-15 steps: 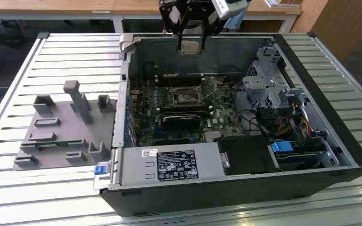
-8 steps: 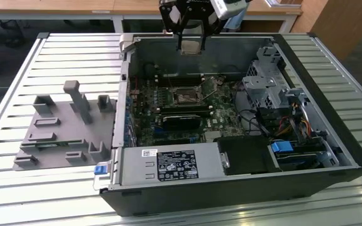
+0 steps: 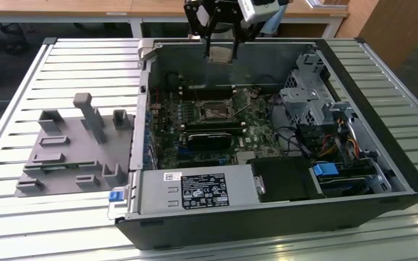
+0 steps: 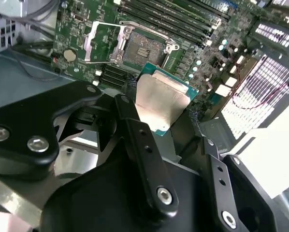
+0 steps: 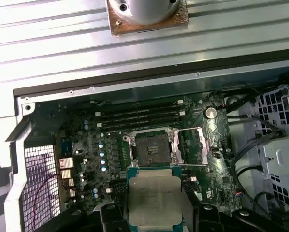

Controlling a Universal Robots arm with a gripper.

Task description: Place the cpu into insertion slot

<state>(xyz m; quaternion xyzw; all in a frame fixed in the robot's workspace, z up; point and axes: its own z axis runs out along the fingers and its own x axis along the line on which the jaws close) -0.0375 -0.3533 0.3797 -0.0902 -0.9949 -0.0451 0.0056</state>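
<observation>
The cpu (image 4: 161, 99), a flat square chip with a dull silver face and green edge, is held between the black fingers (image 4: 135, 140) of my gripper (image 4: 161, 116), which is shut on it. In the exterior view the gripper (image 3: 222, 57) hangs with the cpu (image 3: 222, 52) above the inside of the open computer case. The insertion slot (image 3: 214, 111) lies below and nearer the camera, on the green board. Its metal frame is swung open, exposing the dark centre (image 5: 151, 147). In the first wrist view the cpu (image 5: 154, 195) sits just short of the slot.
Long memory slots (image 5: 135, 116) run beside the socket. A black card (image 3: 209, 140), a labelled power supply (image 3: 194, 190), a metal drive cage (image 3: 310, 103) and cables (image 3: 336, 144) crowd the case. A grey fixture (image 3: 71, 147) stands on the slatted table (image 3: 85, 60) at the exterior view's left.
</observation>
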